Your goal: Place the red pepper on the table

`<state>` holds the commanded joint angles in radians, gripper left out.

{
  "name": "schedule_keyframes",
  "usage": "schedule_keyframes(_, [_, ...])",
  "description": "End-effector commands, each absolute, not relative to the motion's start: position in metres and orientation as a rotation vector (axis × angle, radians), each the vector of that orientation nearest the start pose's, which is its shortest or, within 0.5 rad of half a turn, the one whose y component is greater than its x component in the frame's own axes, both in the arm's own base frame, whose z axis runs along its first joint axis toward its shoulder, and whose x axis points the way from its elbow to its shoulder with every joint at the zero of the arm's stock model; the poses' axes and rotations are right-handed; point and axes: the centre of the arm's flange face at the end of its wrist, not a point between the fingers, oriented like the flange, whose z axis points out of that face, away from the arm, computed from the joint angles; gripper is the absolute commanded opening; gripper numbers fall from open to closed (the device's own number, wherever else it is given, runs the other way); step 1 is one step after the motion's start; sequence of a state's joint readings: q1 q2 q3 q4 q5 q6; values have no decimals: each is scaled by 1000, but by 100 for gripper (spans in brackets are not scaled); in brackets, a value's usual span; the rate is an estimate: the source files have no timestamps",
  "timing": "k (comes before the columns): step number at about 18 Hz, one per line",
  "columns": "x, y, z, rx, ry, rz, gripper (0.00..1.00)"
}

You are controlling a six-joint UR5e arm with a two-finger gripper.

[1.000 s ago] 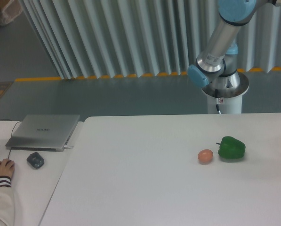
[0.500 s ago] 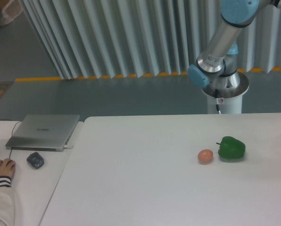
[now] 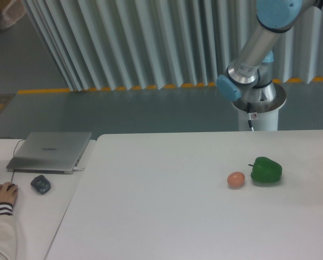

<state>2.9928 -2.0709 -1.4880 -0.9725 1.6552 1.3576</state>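
The red pepper is out of view. The large white table fills the lower right of the camera view. Only part of my arm shows, a silver link with a blue elbow joint rising out of the top right above its white base. My gripper is out of view.
A green bell pepper and a small tan-orange egg-shaped thing lie side by side on the right of the table. At left a narrower white desk holds a closed laptop, a mouse and a person's hand.
The arm's upper link has shifted slightly to the right. Nothing on the table has moved.
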Motion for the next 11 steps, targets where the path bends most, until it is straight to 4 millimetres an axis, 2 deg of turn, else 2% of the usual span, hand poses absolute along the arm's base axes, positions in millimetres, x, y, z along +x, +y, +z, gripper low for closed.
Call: schedule_keyframes(11, [-648, 231, 290, -3180, -97, 287, 100])
